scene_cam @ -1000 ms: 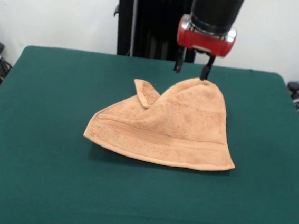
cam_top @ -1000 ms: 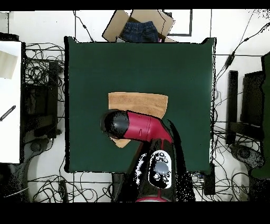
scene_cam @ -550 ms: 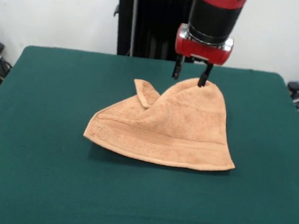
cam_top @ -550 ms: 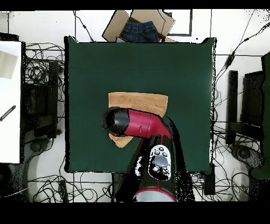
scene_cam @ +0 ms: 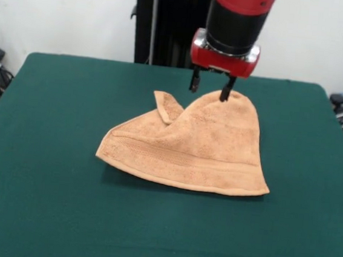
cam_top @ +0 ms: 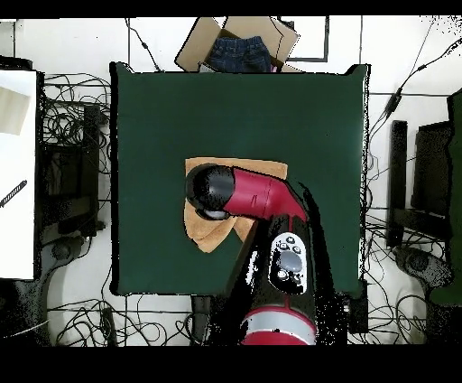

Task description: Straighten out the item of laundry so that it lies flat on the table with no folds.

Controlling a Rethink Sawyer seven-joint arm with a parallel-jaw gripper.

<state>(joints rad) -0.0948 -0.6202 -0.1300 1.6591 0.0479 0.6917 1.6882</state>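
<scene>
The item of laundry (scene_cam: 194, 146) is a peach-orange towel lying folded near the middle of the green table (scene_cam: 50, 129). Its far part is doubled over into a rounded hump, and a small corner flap (scene_cam: 167, 107) stands up at the back left. My gripper (scene_cam: 209, 91) hangs open over the far edge of the hump. In the front view, the fingertip on the right is at the cloth's top, and the one on the left is just off the cloth. From overhead, the red arm (cam_top: 244, 194) covers the gripper and the towel's middle; the towel (cam_top: 209, 233) shows on either side.
An open cardboard box (cam_top: 236, 43) holding dark blue clothing sits just beyond the table's top edge in the overhead view. Cables and black stands ring the table (cam_top: 180, 108), and a white surface (cam_top: 16, 163) lies off to the left.
In the front view my gripper has shifted left and slightly lower along the towel's far edge, staying open. The towel has kept its shape and place.
</scene>
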